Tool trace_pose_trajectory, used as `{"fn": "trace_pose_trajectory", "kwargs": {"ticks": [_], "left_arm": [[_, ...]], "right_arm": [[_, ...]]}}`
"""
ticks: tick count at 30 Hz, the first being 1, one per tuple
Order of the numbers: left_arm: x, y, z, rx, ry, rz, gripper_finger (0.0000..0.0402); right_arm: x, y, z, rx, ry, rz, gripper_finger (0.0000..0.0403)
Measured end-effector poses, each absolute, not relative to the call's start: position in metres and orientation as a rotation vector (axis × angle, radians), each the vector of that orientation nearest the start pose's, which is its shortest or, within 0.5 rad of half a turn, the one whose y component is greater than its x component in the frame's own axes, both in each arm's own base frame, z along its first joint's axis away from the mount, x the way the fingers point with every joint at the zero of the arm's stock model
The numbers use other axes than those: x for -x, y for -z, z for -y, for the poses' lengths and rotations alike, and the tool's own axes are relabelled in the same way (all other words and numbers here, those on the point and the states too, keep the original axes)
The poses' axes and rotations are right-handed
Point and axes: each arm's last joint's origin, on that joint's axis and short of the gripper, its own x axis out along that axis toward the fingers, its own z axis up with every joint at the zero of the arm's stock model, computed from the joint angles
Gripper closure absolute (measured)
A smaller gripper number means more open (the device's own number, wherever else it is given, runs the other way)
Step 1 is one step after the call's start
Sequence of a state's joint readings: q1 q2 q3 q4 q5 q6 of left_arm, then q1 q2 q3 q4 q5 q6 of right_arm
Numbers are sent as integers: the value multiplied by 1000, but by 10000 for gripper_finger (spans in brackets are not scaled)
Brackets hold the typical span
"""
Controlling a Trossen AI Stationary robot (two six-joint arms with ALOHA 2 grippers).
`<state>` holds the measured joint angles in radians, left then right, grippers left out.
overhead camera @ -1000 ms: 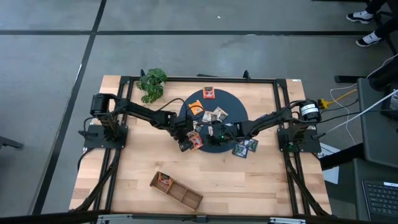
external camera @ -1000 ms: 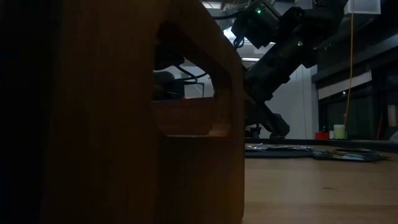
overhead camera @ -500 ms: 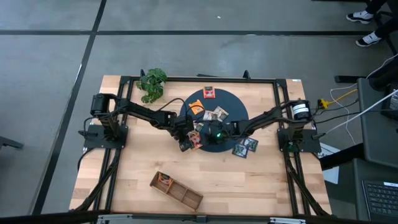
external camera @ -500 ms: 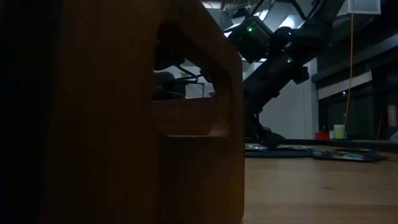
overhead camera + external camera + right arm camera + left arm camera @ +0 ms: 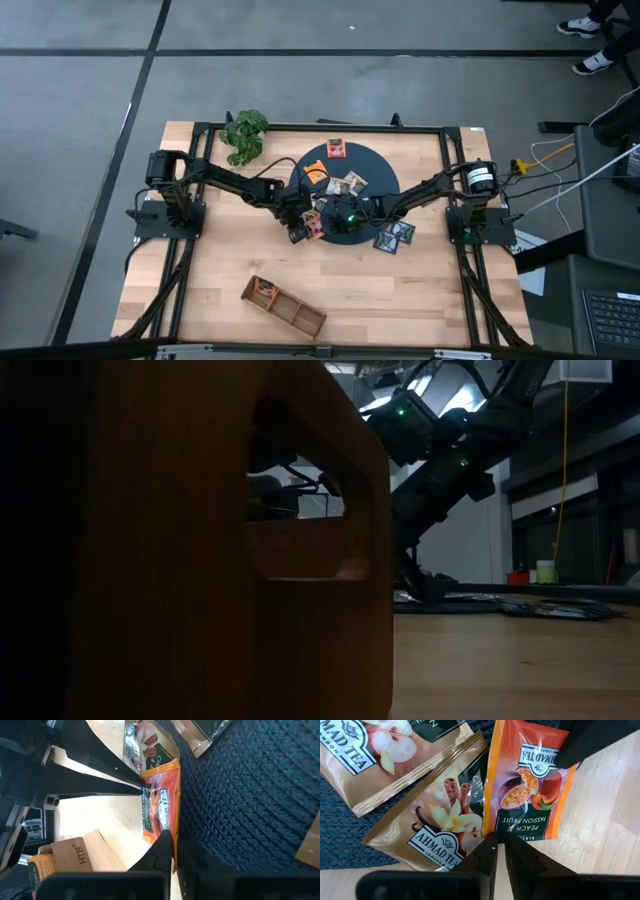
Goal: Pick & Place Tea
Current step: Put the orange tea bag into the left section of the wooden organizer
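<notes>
Tea sachets (image 5: 349, 184) are spread over the round mat (image 5: 372, 165) mid-tabletop (image 5: 420, 290), w/ two off its right edge. An orange sachet (image 5: 530, 780) at the mat's left edge is pinched by both the left fingers (image 5: 496, 851) & right fingers (image 5: 173, 846), closed on it. Step judged: grasp/handover. Next: one grip released, then carry to the tray (image 5: 283, 306).

Round mat (image 5: 371, 172), table centre: crowded. Left gripper (image 5: 303, 226) and right gripper (image 5: 330, 218) meet at its near-left edge, blocking that side. Loose sachets (image 5: 347, 184) scattered over mat; two more (image 5: 394, 235) just off its right edge. Plant (image 5: 245, 133): far-left corner. Tray (image 5: 283, 306): near edge. Bare table (image 5: 420, 300): near right and along the left, open for passage.
</notes>
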<state>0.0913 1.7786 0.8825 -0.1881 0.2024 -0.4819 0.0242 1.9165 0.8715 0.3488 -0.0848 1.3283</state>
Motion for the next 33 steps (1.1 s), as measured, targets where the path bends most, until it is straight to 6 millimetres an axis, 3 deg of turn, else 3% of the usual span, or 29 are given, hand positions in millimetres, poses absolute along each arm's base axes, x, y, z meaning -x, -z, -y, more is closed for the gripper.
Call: {"fn": "trace_pose_trajectory", "kwargs": {"ticks": [20,26,33], "left_arm": [[-311,-127,-29,608,-194,-1121,318],[-306,-147,-42,619,-230,-1048,316],[-313,-179,-60,704,-108,-801,302]], "right_arm": [[-343,-136,-14,-1229,358,-750,394],[-326,-156,-16,-1164,377,-803,395],[-291,-176,-13,-1126,474,-632,395]]}}
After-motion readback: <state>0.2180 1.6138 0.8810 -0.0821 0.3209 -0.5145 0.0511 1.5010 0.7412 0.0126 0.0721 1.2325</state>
